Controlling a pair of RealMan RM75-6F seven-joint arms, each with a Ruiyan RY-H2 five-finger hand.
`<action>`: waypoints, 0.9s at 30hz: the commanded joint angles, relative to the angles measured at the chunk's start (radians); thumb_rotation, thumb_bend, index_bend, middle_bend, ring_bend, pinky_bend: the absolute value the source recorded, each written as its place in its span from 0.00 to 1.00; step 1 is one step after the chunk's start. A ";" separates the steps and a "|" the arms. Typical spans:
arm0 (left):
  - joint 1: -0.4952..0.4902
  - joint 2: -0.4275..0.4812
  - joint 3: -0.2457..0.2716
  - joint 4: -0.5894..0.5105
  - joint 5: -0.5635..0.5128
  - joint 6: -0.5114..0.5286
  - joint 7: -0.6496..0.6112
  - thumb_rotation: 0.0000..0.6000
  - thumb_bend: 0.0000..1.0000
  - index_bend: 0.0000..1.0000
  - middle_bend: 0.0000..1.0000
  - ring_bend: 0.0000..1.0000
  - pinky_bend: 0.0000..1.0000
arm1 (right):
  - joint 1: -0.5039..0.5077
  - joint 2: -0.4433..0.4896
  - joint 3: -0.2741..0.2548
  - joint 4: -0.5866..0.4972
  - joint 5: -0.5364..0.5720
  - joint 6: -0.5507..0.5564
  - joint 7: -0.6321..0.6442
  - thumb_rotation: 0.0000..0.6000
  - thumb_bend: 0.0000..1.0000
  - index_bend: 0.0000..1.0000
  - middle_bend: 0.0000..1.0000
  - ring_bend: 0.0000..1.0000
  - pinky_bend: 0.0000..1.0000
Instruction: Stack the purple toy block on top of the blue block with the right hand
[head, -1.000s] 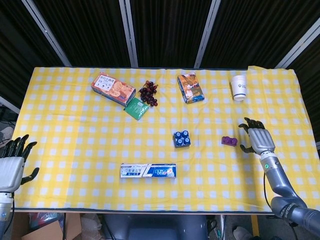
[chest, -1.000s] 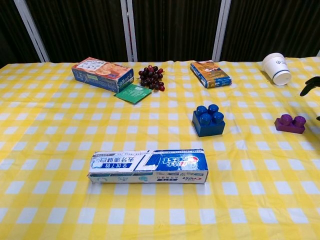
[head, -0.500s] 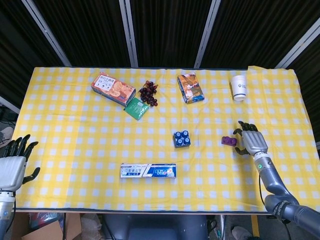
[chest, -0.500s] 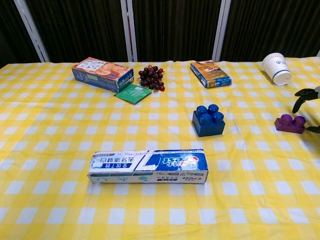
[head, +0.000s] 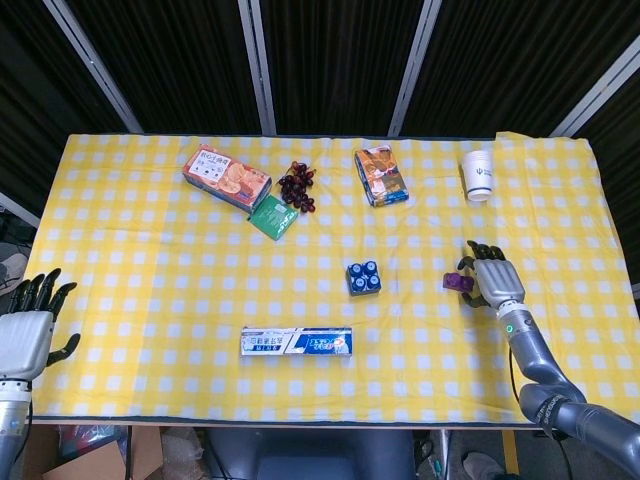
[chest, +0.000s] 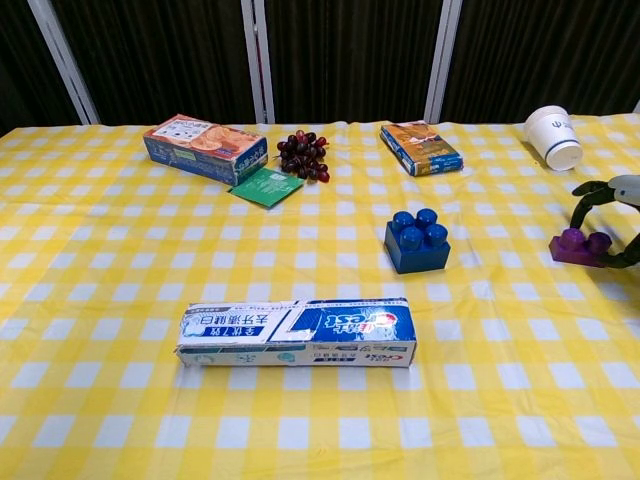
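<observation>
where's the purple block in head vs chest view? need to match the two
Head view: purple block sits right of centre, at the fingertips of the right hand.
Chest view: purple block is at the far right edge, mid-height, with the right hand arched around it.
Shared landmark: the blue block lies to its left in both views.

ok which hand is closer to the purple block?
Right. The right hand is at the purple block, fingers arched over it; the left hand hangs off the table's far left edge.
</observation>
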 joint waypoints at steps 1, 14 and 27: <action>-0.002 -0.002 -0.001 0.001 -0.003 -0.002 0.003 1.00 0.32 0.15 0.00 0.00 0.05 | 0.005 -0.009 -0.001 0.010 0.004 -0.004 -0.003 1.00 0.39 0.35 0.00 0.00 0.00; -0.010 -0.011 -0.004 0.010 -0.021 -0.016 0.017 1.00 0.32 0.15 0.00 0.00 0.05 | 0.017 -0.022 0.002 0.039 0.003 -0.014 0.015 1.00 0.39 0.40 0.00 0.00 0.00; -0.017 -0.019 -0.001 0.010 -0.027 -0.023 0.033 1.00 0.32 0.15 0.00 0.00 0.05 | 0.016 -0.024 -0.003 0.056 -0.006 -0.018 0.035 1.00 0.39 0.44 0.00 0.00 0.00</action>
